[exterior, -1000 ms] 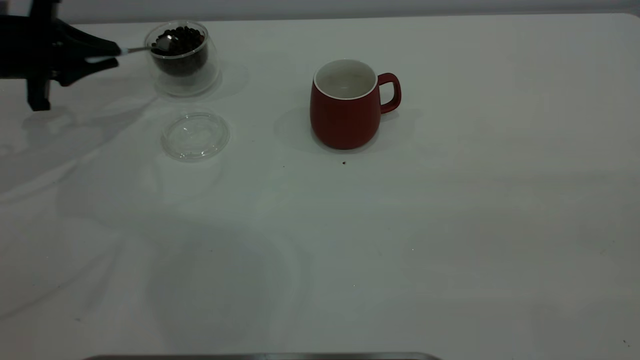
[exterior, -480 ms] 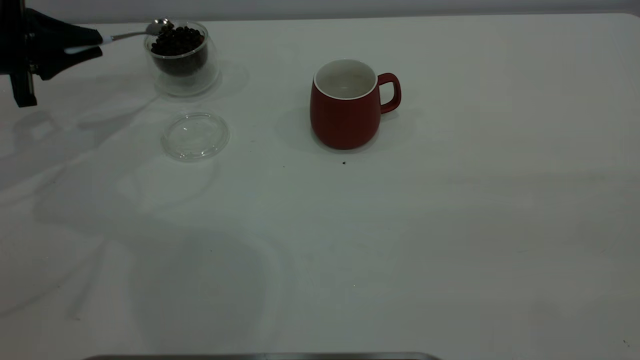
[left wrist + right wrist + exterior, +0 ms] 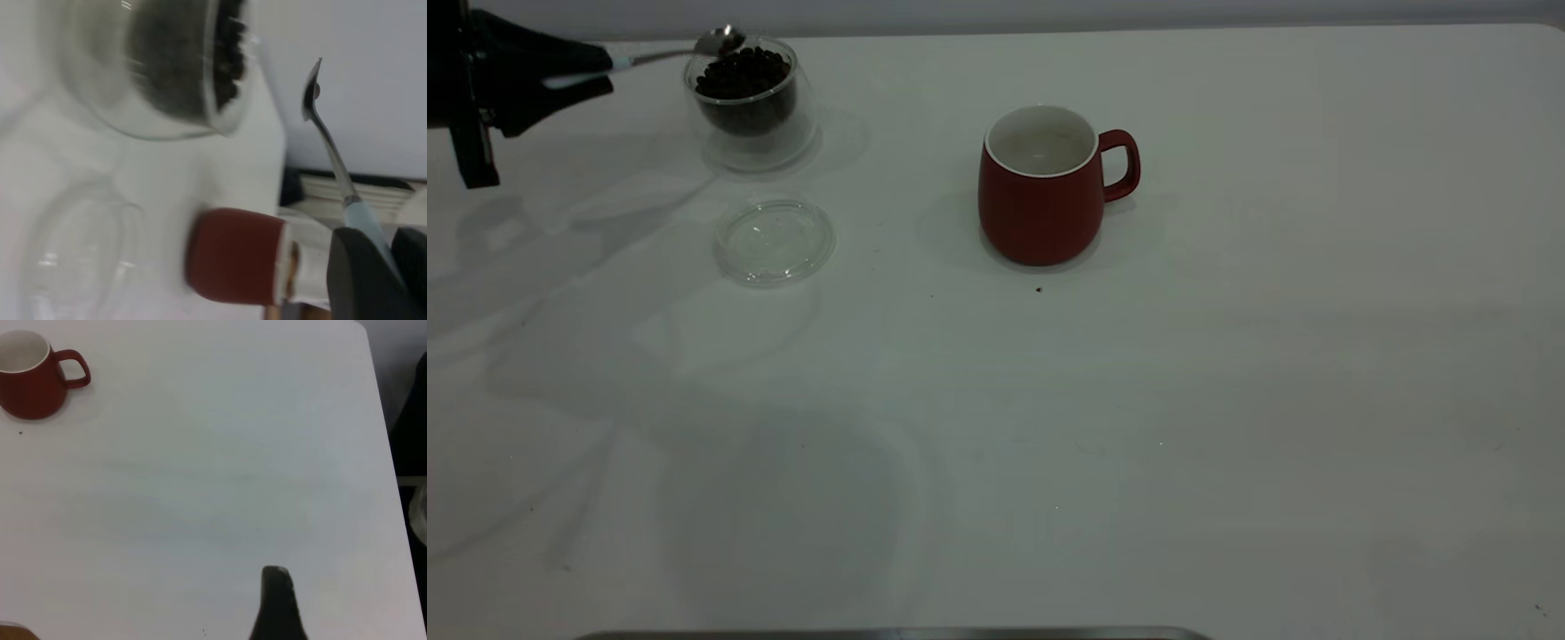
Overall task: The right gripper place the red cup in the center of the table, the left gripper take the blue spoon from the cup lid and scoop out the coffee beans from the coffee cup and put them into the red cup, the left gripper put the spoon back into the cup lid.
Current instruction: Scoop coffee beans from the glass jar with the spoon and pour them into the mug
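Observation:
My left gripper (image 3: 609,71) is at the far left, shut on the pale blue handle of the blue spoon (image 3: 716,41). The spoon's metal bowl hovers just above the far left rim of the coffee cup (image 3: 751,133), which holds a heap of coffee beans (image 3: 745,71). In the left wrist view the spoon (image 3: 327,140) is seen edge-on with one small dark spot on its bowl, beside the cup (image 3: 167,67). The cup lid (image 3: 774,242) lies empty in front of the cup. The red cup (image 3: 1040,191) stands upright near the table's (image 3: 1227,400) middle. My right gripper (image 3: 277,603) hangs above bare table, far from the red cup (image 3: 30,380).
A dark strip (image 3: 889,635) runs along the near table edge. A tiny dark speck (image 3: 1039,289) lies in front of the red cup. The table's right edge (image 3: 383,453) shows in the right wrist view.
The spoon came up out of the beans and left of the heap, now held just above the cup's rim. My left gripper rose and drew back left. Nothing else moved.

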